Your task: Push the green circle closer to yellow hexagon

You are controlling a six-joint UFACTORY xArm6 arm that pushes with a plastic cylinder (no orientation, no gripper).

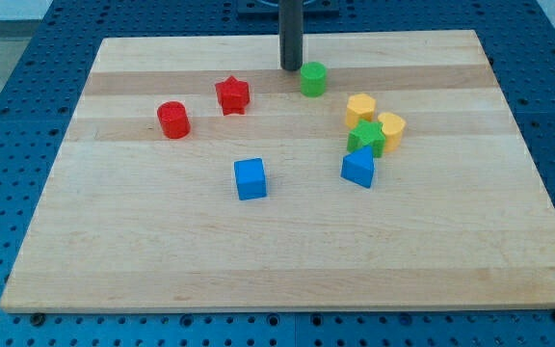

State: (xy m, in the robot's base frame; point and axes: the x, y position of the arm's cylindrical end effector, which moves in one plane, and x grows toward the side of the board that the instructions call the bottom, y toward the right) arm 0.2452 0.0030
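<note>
Centrally near the view's top, my tip (290,67) rests on the wooden board (258,260), just beside the green circle (313,79) and on its upper-left side; whether the two touch cannot be told. I carry no jaws to open or close, only a straight dark rod that rises out of the view's top edge.

The green circle stands apart from the cluster below it, toward the view's right. That cluster holds four blocks. The yellow hexagon (360,108) is its uppermost member and the block nearest the green circle, with bare wood between them. A second yellow block (391,130), rounded in outline, sits just to the lower right of the hexagon. A green star-like block (365,138) lies directly under the hexagon, pressed against both yellow pieces. A blue block (358,167), roughly triangular, adjoins the green one from below.

Left of my tip, a red star (231,94) stands alone, and a red cylinder (173,120) lies farther to the view's left. A blue cube (251,178) sits near the board's middle, well apart from all others.
</note>
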